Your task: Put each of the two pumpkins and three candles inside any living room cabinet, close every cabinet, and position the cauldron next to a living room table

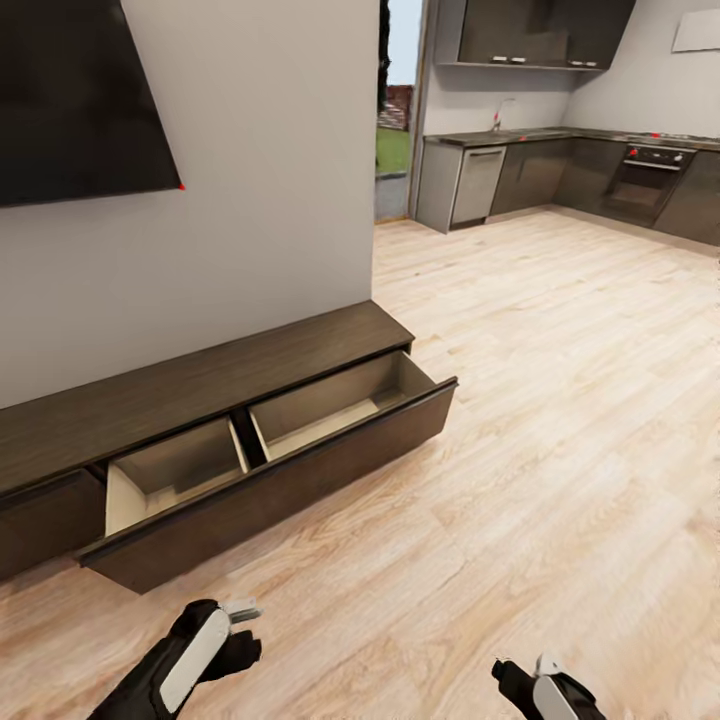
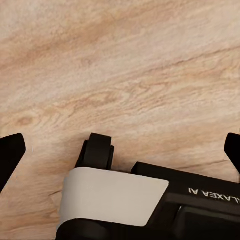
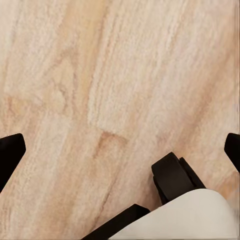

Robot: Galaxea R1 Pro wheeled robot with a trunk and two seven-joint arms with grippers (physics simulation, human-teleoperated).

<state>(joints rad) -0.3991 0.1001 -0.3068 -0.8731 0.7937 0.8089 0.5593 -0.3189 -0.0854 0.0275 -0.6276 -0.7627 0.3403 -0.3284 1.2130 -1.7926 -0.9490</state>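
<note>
Both robot arms sit low at the bottom of the head picture, with the left gripper [image 1: 240, 612] at lower left and the right gripper [image 1: 528, 668] at lower right, and each wrist picture shows its two black fingertips [image 2: 10, 155] [image 3: 10, 152] spread far apart, released and holding nothing over the light wooden plank floor [image 1: 560, 420]. Above them, at middle left, the long low dark-brown wooden cabinet [image 1: 200, 385] stands against the grey wall [image 1: 270, 200] with its wide drawer [image 1: 280, 480] pulled out, and both pale compartments look bare inside.
</note>
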